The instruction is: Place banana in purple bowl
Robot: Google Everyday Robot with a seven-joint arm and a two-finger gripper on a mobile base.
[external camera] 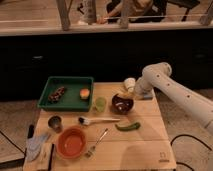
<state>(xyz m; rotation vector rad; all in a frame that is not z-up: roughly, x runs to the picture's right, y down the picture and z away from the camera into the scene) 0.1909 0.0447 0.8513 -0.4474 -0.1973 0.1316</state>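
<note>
Most work seemed done: right of centre, the gripper (pixel 128 89) clenched the banana (pixel 125 94) over the purple bowl (pixel 122 105); release remained.

Wooden table (pixel 145 147), white arm reaching in from right. Gripper (pixel 128 89) low over far rim of purple bowl (pixel 122 105), fingers closed on banana (pixel 125 94). Small green cup (pixel 100 104) just left of bowl. Green tray (pixel 66 79) at far left, holding brown lump (pixel 56 93) and orange item (pixel 84 93). Brush (pixel 99 120) lying mid-table, green vegetable (pixel 129 126) right of it. Orange bowl (pixel 71 143) at front left, fork (pixel 96 142) beside it. Metal cup (pixel 55 122) and cloth (pixel 36 145) along left edge.
</note>
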